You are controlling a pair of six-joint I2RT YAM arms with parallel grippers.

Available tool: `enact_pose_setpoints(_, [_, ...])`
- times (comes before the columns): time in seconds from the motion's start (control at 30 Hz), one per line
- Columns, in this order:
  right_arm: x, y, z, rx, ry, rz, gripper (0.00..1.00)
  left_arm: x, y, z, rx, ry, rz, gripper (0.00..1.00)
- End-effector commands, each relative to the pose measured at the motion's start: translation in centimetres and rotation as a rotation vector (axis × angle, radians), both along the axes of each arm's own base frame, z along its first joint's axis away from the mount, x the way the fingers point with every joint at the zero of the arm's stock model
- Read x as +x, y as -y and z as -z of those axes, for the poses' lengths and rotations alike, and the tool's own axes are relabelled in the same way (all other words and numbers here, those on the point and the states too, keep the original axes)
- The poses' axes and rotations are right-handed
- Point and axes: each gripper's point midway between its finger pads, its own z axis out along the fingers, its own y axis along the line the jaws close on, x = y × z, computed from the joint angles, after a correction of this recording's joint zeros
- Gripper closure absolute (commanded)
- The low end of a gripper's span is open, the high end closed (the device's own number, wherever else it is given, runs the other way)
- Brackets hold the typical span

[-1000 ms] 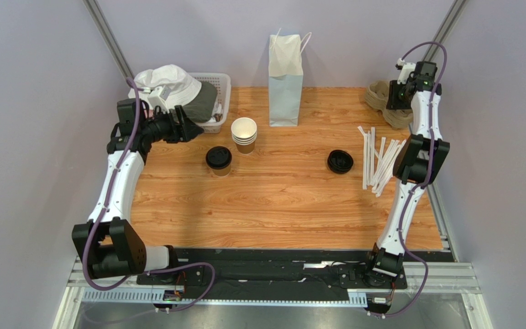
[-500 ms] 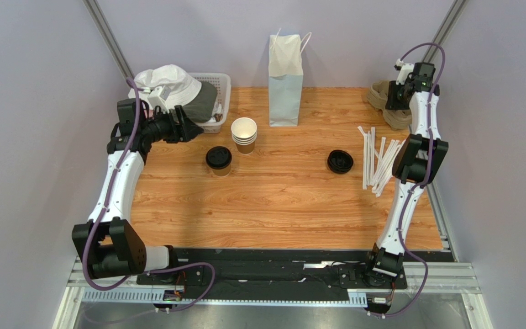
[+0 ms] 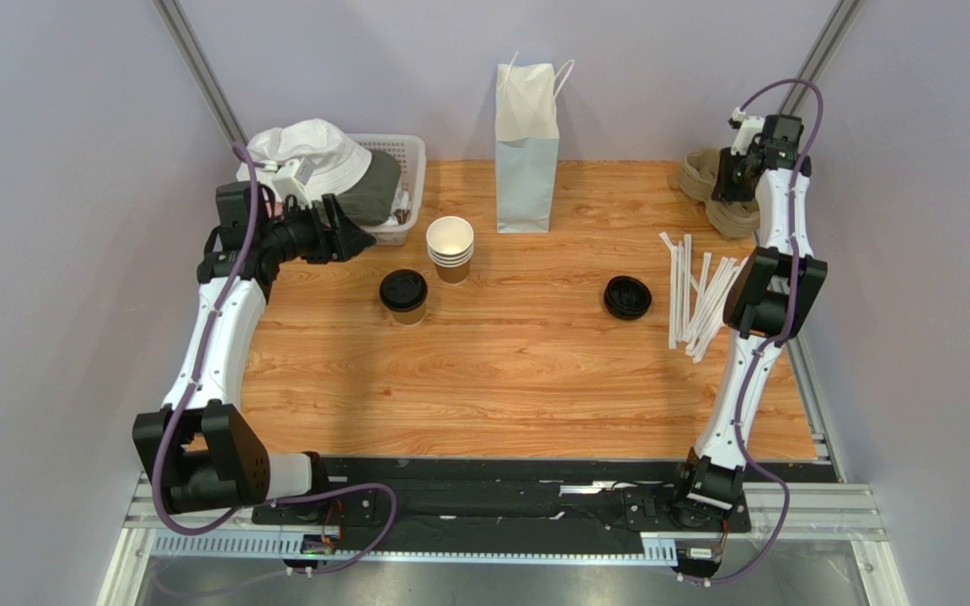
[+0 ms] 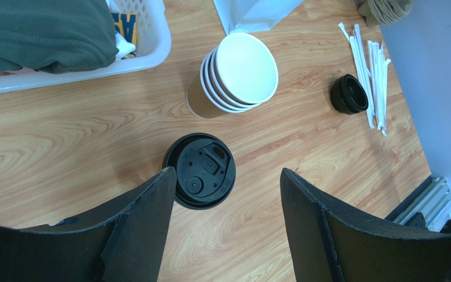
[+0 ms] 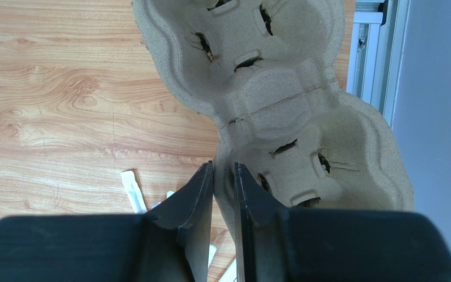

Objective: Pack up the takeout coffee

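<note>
My left gripper [image 4: 228, 176] hangs over the far left part of the table [image 3: 528, 379], fingers spread wide and holding nothing. Just beyond it, in the far left corner, is a white basket [image 3: 410, 154] with a white hat [image 3: 307, 145] and dark cloth piled in it.

In the left wrist view, the takeout coffee [image 3: 403, 294] is upright on the wood right below the open fingers, and its black lid shows in the gap between them. It is just to the near right of the basket.

To its far right, close by but not touching, is a stack of lidless paper cups [image 3: 450, 245]. Behind those a white paper bag [image 3: 527, 111] stands upright at the far edge.

Right of centre a loose black lid [image 3: 627, 298] lies on the wood, and just to its right is a scatter of wrapped straws [image 3: 695, 297].

In the far right corner is a cardboard cup carrier [image 5: 304, 111]. My right gripper [image 5: 224, 176] is over it, fingers drawn in close and grasping the carrier's near rim between them.
</note>
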Motion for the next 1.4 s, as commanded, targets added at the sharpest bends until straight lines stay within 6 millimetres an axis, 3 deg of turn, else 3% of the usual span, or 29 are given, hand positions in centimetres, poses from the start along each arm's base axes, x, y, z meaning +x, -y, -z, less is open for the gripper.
enact_pose_setpoints(0.0, [1.3,0.2,-3.9,-0.011,0.105,0.004,0.82,0.6,0.2,-1.4,0.001,0.054,0.011,0.26])
enact_pose_setpoints(0.17, [1.4,0.2,-4.6,-0.006,0.124,0.005,0.92,0.6,0.3,-1.3,-0.002,0.053,0.013,0.26])
enact_pose_setpoints(0.23, [1.5,0.2,-5.1,-0.005,0.137,0.006,1.0,0.6,0.3,-1.3,-0.002,0.056,0.015,0.26])
enact_pose_setpoints(0.53, [2.1,1.1,-9.1,-0.058,0.253,0.026,1.0,0.6,0.3,-1.3,-0.005,0.056,0.014,0.26])
enact_pose_setpoints(1.17, [1.9,2.3,-10.7,-0.223,0.322,0.032,1.0,0.2,0.4,-1.4,-0.005,0.062,0.016,0.26])
enact_pose_setpoints(1.3, [1.5,1.4,-11.6,-0.312,0.358,-0.017,1.0,0.2,0.3,-1.4,-0.004,0.063,0.013,0.26])
enact_pose_setpoints(1.33, [1.2,1.0,-10.2,-0.314,0.334,-0.033,1.0,0.2,0.4,-1.3,-0.004,0.063,0.015,0.26])
enact_pose_setpoints(1.37, [1.3,0.6,-10.6,-0.332,0.353,-0.039,1.0,0.1,0.3,-1.3,-0.006,0.06,0.012,0.26])
